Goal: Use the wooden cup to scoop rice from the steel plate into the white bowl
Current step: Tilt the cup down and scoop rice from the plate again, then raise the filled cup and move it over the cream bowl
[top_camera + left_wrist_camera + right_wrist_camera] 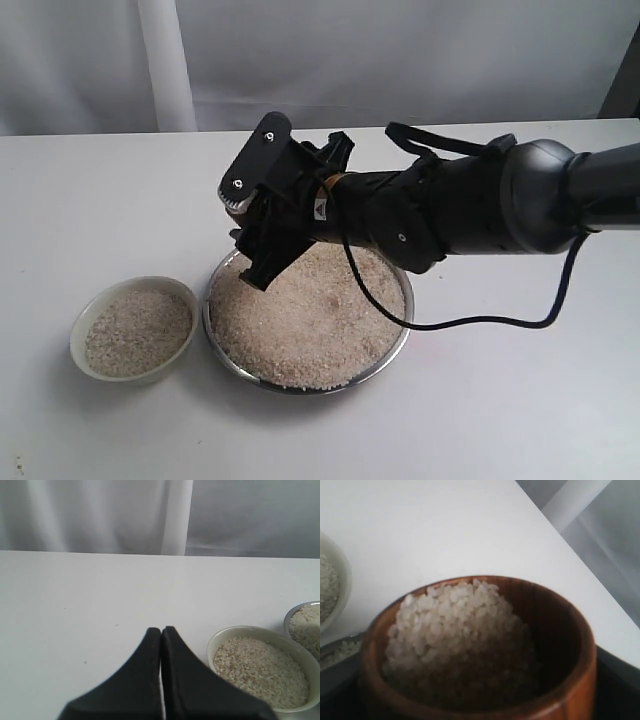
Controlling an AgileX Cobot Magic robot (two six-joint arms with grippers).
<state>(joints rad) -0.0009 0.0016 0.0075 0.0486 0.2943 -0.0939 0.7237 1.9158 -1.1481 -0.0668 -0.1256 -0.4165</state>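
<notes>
My right gripper reaches across the middle and hangs over the far left part of the steel plate, which is heaped with rice. It is shut on the wooden cup. The right wrist view shows the cup upright and filled with rice. In the exterior view the gripper hides the cup. The white bowl stands just left of the plate, partly filled with rice. My left gripper is shut and empty, well above the table beside the bowl.
The white table spreads all round the two vessels. A black cable from the right arm loops over the plate's right rim. White curtains hang behind the table's far edge.
</notes>
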